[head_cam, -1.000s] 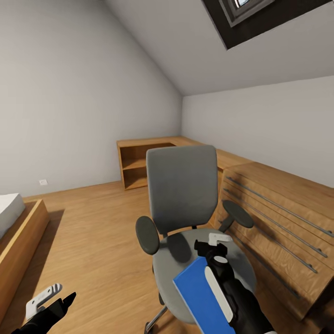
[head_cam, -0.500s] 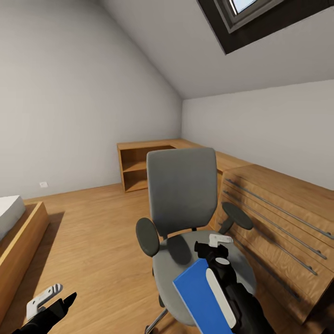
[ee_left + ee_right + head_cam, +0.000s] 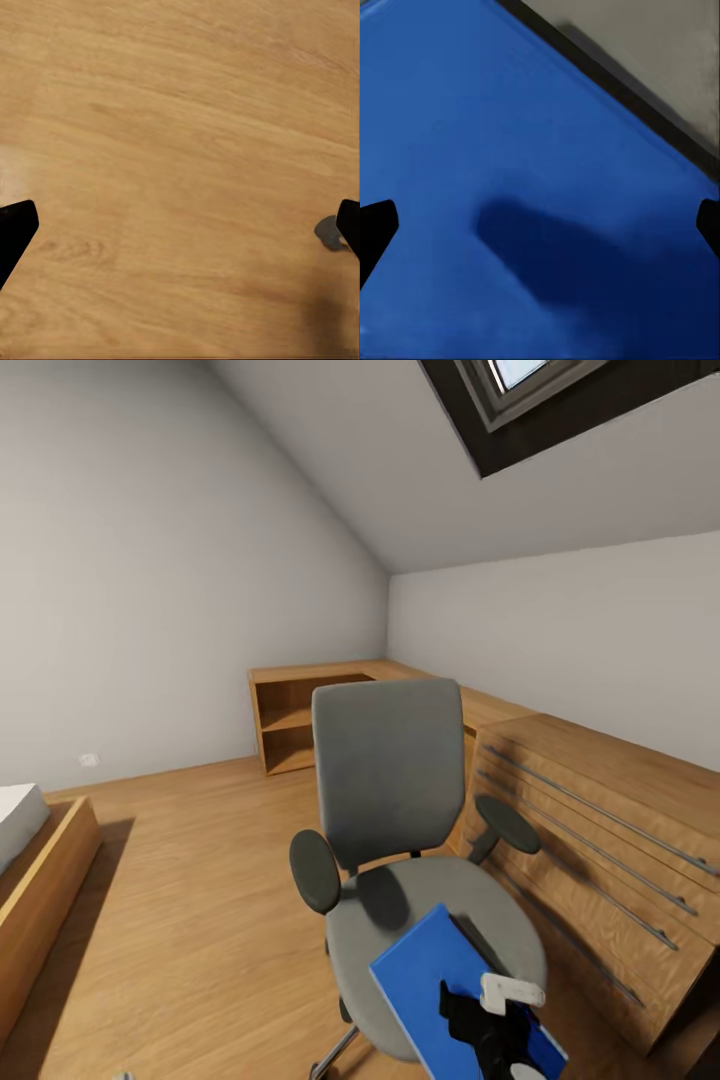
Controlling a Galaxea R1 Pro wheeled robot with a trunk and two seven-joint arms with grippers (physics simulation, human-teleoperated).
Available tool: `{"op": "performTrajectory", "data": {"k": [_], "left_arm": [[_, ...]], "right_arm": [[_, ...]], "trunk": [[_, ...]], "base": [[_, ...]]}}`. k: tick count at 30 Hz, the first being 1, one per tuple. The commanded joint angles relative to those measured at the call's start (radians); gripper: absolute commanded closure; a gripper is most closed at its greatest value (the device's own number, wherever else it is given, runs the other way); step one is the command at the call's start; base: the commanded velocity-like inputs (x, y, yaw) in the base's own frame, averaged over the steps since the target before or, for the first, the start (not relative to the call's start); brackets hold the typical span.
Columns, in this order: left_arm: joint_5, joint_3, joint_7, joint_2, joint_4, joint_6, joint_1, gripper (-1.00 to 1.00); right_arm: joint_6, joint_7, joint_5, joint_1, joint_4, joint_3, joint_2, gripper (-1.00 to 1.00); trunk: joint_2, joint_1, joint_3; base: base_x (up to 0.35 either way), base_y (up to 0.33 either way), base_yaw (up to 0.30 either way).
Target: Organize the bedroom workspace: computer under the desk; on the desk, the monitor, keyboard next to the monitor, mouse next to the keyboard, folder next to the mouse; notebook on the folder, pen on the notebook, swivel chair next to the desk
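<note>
We see the folder (image 3: 440,980) flat on the swivel chair (image 3: 400,800) seat, its long axis running diagonally toward the seat's front; our right gripper (image 3: 540,225), fingers spread wide, has drawn back above it since earlier; our left gripper (image 3: 180,232) hangs open over bare floor (image 3: 200,880); the dresser (image 3: 600,830) crowds the chair's right.

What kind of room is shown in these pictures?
Probably an attic bedroom: a wooden bed frame at the left edge, a long wooden dresser along the wall, and a skylight in the sloped ceiling.
</note>
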Motion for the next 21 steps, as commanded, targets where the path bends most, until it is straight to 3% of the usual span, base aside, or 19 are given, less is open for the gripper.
{"op": "performTrajectory", "data": {"k": [1,2,8,21], "left_arm": [[0.006,-0.002,0.006,0.001,0.001,0.003,0.000,-1.00],[0.002,-0.002,0.005,0.001,0.017,0.001,0.000,-1.00],[-0.001,0.000,0.004,0.003,0.083,-0.034,0.000,-1.00],[-0.001,-0.001,0.004,0.002,0.092,-0.057,0.000,-1.00]], "right_arm": [[-0.017,-0.007,-0.008,0.014,-0.001,0.002,-0.006,-1.00],[-0.051,-0.007,-0.009,0.033,0.000,0.002,-0.013,-1.00],[-0.077,-0.006,-0.008,0.042,0.013,0.001,-0.018,-1.00],[-0.107,-0.004,-0.008,0.043,0.038,0.002,-0.039,-1.00]], "trunk": [[0.000,0.000,0.000],[0.000,0.000,0.000],[0.000,0.000,0.002],[0.000,0.000,0.007]], "base": [[0.000,0.000,-0.210],[0.000,0.000,-0.237],[0.000,0.000,-0.246],[-0.030,0.019,-0.251]]}}
